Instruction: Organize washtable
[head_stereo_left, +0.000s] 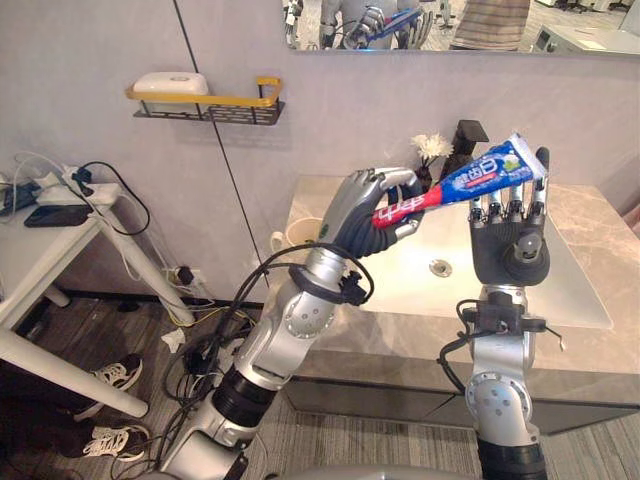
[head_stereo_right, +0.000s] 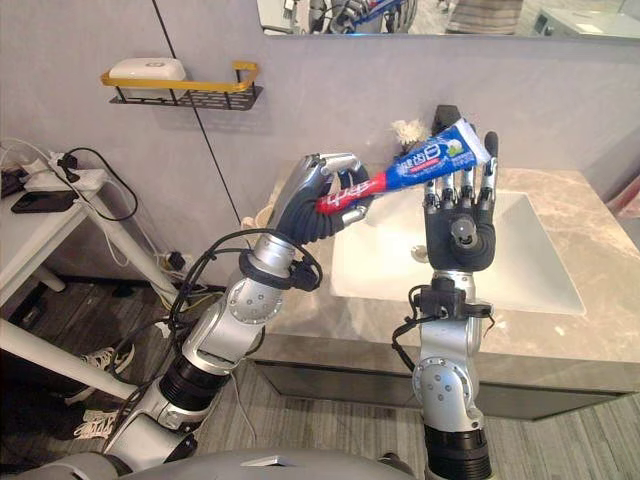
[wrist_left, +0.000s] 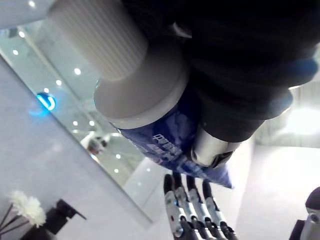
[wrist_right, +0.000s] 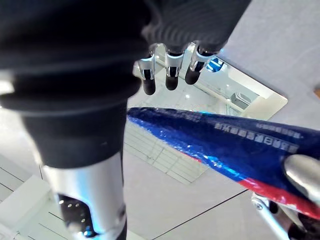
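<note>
Left eye view: grips red end of toothpaste tube (head_stereo_left: 478, 176) in curled fingers (head_stereo_left: 392, 182) of left hand (head_stereo_left: 365, 215), above sink (head_stereo_left: 575, 285). Holds tube slanting up, blue end just beside straight, parted fingers of right hand (head_stereo_left: 510, 240), upright over sink's front edge. Shows flowers (head_stereo_left: 432, 147) and faucet behind sink.

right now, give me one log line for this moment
left hand: shut on toothpaste tube, cap end | right hand: open, fingers upright by tube's flat end | tube: in air, sink beyond
</note>
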